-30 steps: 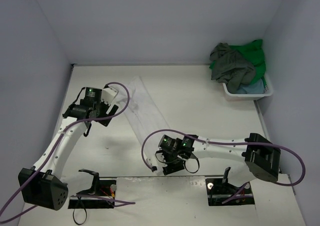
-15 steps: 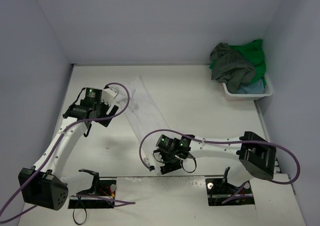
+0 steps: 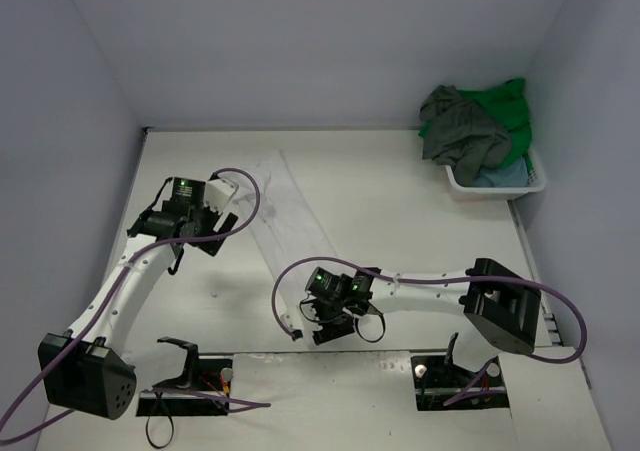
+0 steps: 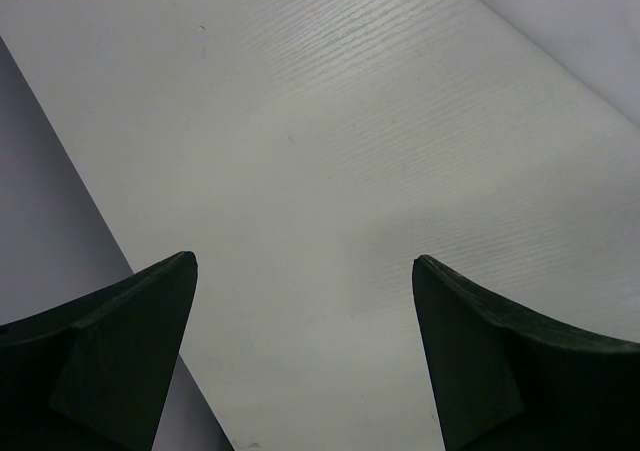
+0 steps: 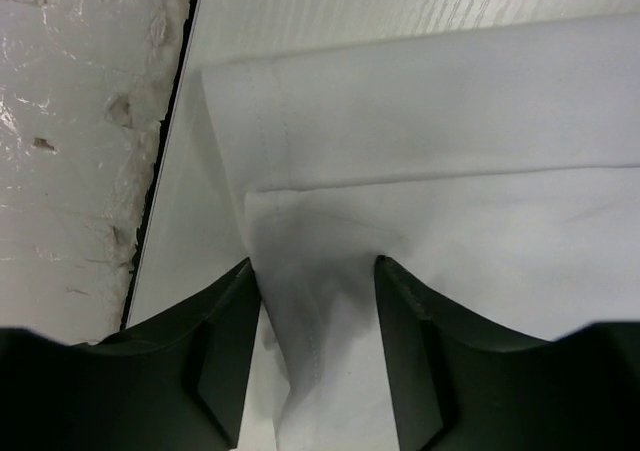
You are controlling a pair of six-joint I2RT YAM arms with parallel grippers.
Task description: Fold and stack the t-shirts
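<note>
**Straddling a fold of the white shirt at the table's near edge**

The table [image 3: 420, 231] is a pale, wood-grained white board set into a corner of plain lavender-grey walls [image 3: 320, 51]. They close it in at the back and on both sides. A white basket [image 3: 480, 189] sits in the far right corner. The dark grey-olive t-shirt [image 3: 455, 131] is heaped over the bright green t-shirt [image 3: 510, 111] in it, and the light blue t-shirt [image 3: 500, 176] shows low at its front.

The white t-shirt [image 3: 290, 206] lies flat as a long folded strip running diagonally from the far middle of the table towards the near edge. Its near end reaches the table's lip, beside a rough, crinkled whitish ledge [image 5: 80, 121].

The right gripper [image 5: 315, 263] stands over that near end. Its fingers are apart on either side of a raised, shadowed ridge of the white cloth [image 5: 450, 171]. Whether they are pinching it cannot be told.

The left gripper [image 4: 305, 261] hangs over bare table near the left wall, spread wide and holding nothing.

Compared with a second ago, the right arm has swung left along the near edge, carrying its gripper and elbow block with it. The left arm has barely shifted, and the heap in the basket looks the same
</note>
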